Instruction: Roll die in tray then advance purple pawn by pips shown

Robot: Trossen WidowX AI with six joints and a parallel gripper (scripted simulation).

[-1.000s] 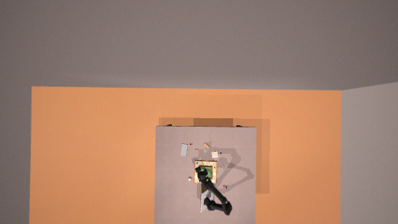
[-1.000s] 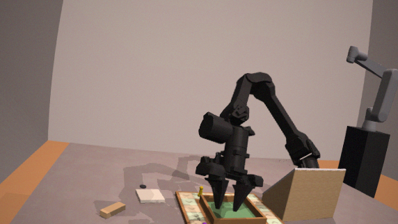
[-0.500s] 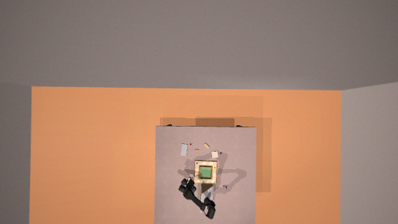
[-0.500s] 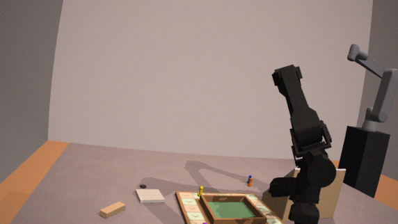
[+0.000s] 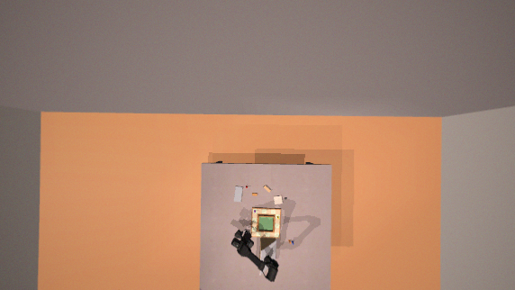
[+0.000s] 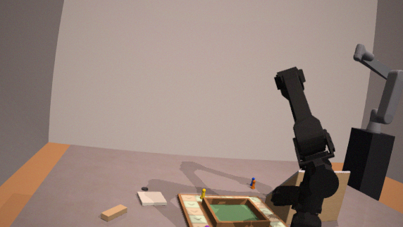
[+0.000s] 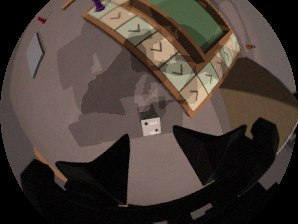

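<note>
White die [image 7: 150, 127], dark pips; green-floored tray [image 7: 185, 11]; purple pawn [image 7: 97, 4]; yellow pawn [image 6: 203, 193].

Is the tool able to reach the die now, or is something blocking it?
Probably yes. In the wrist view the die lies on the table just ahead of the open tool, beside the board, with nothing between them.
</note>
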